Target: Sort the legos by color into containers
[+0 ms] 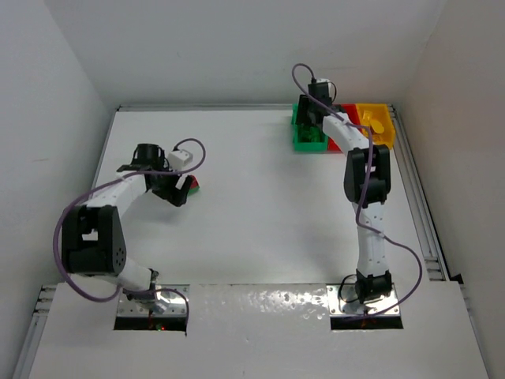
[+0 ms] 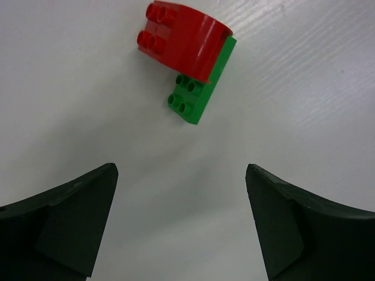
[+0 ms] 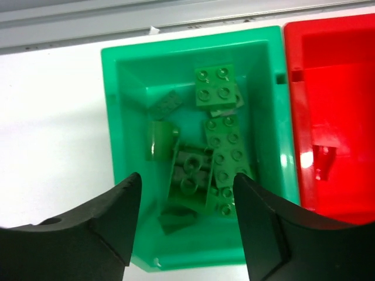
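Note:
A red curved brick (image 2: pixel 184 44) sits stacked on a green brick (image 2: pixel 196 96) on the white table; both show in the top view beside the left gripper as a small red and green stack. My left gripper (image 2: pixel 181 175) is open and empty, a little short of them. My right gripper (image 3: pixel 187 178) is open and empty, hovering above the green bin (image 3: pixel 126 117), which holds several green bricks (image 3: pixel 214 88). The red bin (image 3: pixel 334 105) stands right of it with one red brick (image 3: pixel 323 161) inside. The yellow bin (image 1: pixel 375 122) stands furthest right in the top view.
The three bins stand in a row at the table's far right corner against the back wall (image 1: pixel 237 47). A metal rail (image 1: pixel 422 213) runs along the right table edge. Purple cables loop from both arms.

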